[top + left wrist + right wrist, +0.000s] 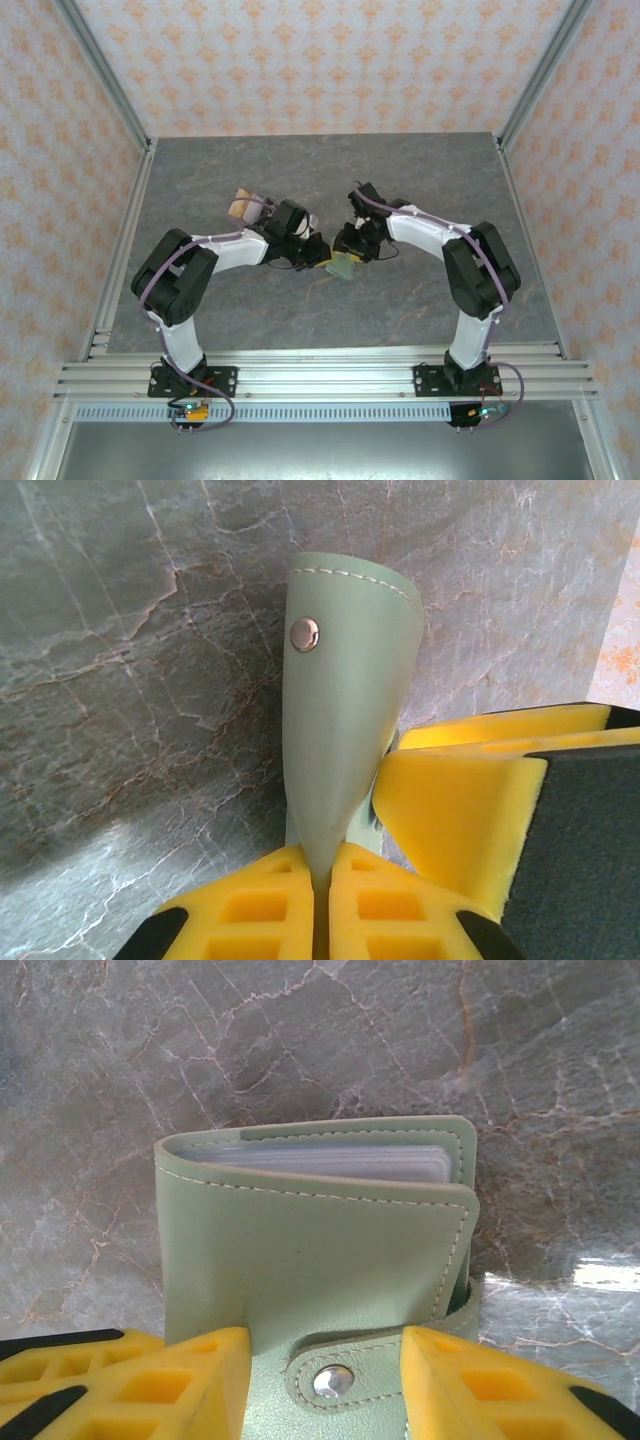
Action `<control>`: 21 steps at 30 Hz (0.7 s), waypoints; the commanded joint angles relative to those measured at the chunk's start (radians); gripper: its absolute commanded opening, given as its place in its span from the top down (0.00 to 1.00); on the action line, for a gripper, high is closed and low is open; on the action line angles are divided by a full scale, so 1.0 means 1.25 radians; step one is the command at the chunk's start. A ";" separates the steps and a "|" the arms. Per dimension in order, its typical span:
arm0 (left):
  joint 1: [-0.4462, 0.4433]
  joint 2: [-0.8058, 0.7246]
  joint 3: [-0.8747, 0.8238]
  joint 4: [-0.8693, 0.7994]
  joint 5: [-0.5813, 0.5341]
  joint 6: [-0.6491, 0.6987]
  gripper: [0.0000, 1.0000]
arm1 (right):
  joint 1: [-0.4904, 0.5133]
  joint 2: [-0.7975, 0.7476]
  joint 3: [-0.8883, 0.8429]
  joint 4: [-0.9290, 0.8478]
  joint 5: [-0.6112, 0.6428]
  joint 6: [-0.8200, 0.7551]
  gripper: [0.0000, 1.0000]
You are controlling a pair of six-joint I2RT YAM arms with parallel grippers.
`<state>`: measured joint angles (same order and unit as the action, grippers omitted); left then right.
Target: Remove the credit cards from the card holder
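Note:
The sage-green card holder hangs between both grippers at mid-table. In the right wrist view the card holder faces me, its snap tab fastened across the front. Pale sleeve edges show at its top. My right gripper is part open over its lower part, one yellow finger on each side. My left gripper is shut on a green flap with a metal snap, beside a right finger. A few credit cards, tan and pale, lie on the table behind the left gripper.
The grey marble tabletop is bare near the arm bases. Aluminium frame posts and patterned walls close it in on the left, right and back. The two wrists almost touch over the middle of the table.

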<state>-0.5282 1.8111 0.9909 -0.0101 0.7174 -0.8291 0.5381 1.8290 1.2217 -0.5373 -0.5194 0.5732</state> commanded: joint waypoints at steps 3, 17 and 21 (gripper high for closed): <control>0.003 -0.026 -0.009 0.027 0.004 -0.008 0.95 | 0.009 0.010 0.019 -0.062 0.035 -0.020 0.59; 0.002 -0.028 -0.005 -0.022 -0.052 -0.003 0.99 | 0.009 -0.016 0.001 -0.131 0.135 -0.031 0.70; 0.005 -0.018 -0.003 -0.031 -0.058 -0.006 1.00 | 0.009 -0.022 -0.013 -0.143 0.164 -0.031 0.72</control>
<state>-0.5304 1.8107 0.9901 -0.0105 0.7025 -0.8371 0.5564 1.8240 1.2274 -0.6014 -0.4366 0.5388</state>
